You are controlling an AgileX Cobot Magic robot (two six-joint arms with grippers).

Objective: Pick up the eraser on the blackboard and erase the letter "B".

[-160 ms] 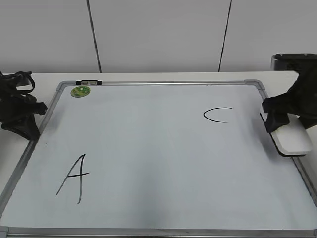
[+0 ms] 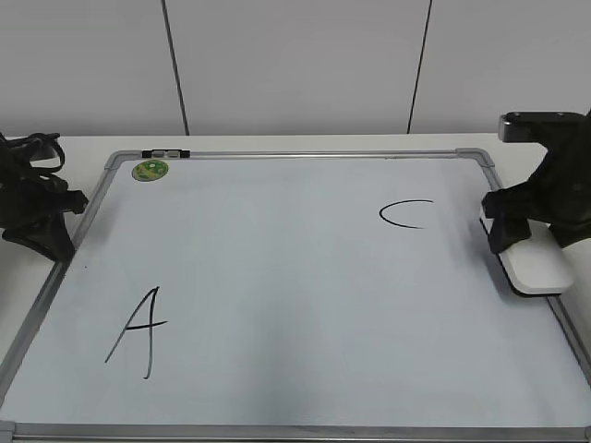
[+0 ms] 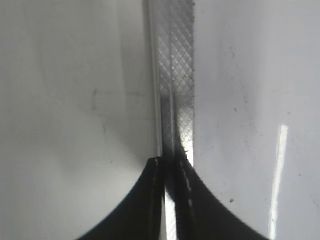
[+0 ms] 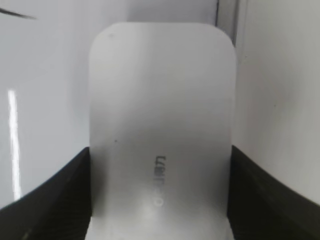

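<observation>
The blackboard (image 2: 295, 277) lies flat on the table. It bears a black "A" (image 2: 138, 332) and a curved "C" (image 2: 404, 214). No letter "B" shows on it. My right gripper (image 2: 519, 226) is shut on the white eraser (image 2: 537, 268) at the board's right edge, to the right of the "C". In the right wrist view the eraser (image 4: 160, 100) sits between both jaws of the right gripper (image 4: 160, 165), grey lettering up. My left gripper (image 2: 42, 235) rests shut at the board's left edge, over the silver frame (image 3: 175, 75), as the left wrist view (image 3: 172, 162) shows.
A round green sticker (image 2: 150, 170) sits at the board's far left corner. The white table (image 2: 83, 146) runs round the board, with a panelled wall behind. The board's right frame (image 4: 227, 20) lies by the eraser's far end.
</observation>
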